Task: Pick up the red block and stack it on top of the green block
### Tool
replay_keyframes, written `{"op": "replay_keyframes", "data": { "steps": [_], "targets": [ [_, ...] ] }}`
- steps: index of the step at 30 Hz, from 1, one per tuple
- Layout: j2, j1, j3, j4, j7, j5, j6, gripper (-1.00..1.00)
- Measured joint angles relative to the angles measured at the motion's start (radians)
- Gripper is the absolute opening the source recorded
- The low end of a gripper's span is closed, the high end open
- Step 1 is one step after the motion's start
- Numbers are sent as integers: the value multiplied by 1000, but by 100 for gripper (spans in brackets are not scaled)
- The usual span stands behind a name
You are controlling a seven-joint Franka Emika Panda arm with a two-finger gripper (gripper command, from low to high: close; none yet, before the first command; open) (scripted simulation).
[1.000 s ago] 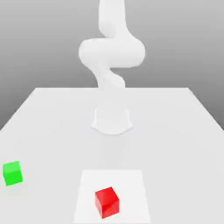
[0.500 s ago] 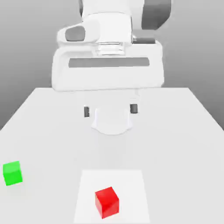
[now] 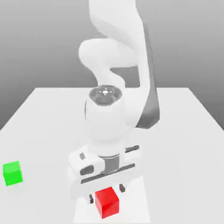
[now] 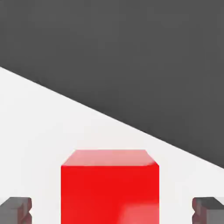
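Lowered since the earlier frame, the white robot arm with dark grey trim (image 3: pixel 106 120) now reaches down toward the near part of the smooth, pale grey table (image 3: pixel 181 157), its two-finger gripper (image 3: pixel 106 194) having come from over the far part to the red block. The solid red cube-shaped block (image 3: pixel 107 202) is where it was, resting on a flat white four-sided patch (image 3: pixel 135 205), turned at an angle to the patch's edges. The gripper is spread wide, one dark fingertip (image 3: pixel 91 199) on each side of the red block; in the hand view, a gap separates each finger from it, so nothing is pinched. Well apart, toward the exterior view's left, the bright green cube-shaped block (image 3: pixel 12 173) sits directly on the table, off the patch and unmoved, with its top face bare.
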Motion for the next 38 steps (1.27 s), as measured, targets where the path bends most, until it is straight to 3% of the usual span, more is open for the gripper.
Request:
{"op": "replay_keyframes", "data": {
  "steps": [6, 11, 18, 22, 26, 27, 34, 38],
  "targets": [
    [4, -2, 2, 1, 1, -1, 3, -100],
    [-148, 11, -24, -23, 26, -39, -126, -100],
    [-227, -192, -208, -30, -137, -32, -202, -100],
    [-244, -374, -328, -24, -270, -8, -228, -100],
    [-124, -445, -285, -9, -383, 106, -134, -100],
    [-93, -461, -265, -7, -404, 134, -107, 100],
    [-87, -466, -261, -7, -408, 139, -101, 100],
    [-207, -439, -309, -15, -328, 27, -202, 100]
  ]
}}
